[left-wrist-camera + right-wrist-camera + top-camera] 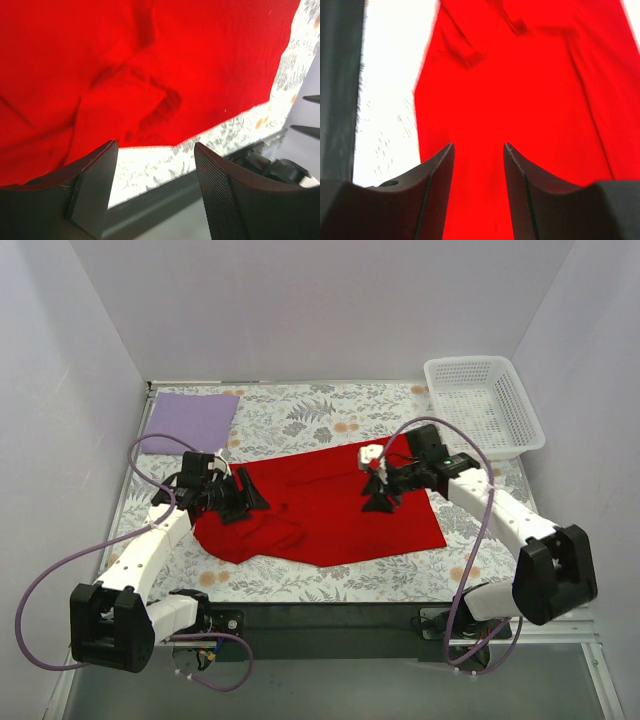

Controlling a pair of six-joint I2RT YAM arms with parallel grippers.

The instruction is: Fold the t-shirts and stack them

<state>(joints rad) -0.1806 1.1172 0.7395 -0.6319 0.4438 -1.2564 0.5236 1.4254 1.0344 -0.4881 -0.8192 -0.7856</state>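
Note:
The bright red t-shirt (320, 505) lies spread and rumpled in the middle of the flowered table; it also fills the left wrist view (125, 65) and the right wrist view (530, 85). The pale lavender t-shirt (192, 420) lies as a flat rectangle at the far left corner. My left gripper (247, 503) hovers over the red shirt's left edge, open and empty (156, 147). My right gripper (380, 502) hovers over the shirt's right part, open and empty (478, 146).
A white mesh basket (485, 405) stands at the far right corner. The table's dark near edge (330, 615) runs between the arm bases. Grey walls close in the left, back and right sides.

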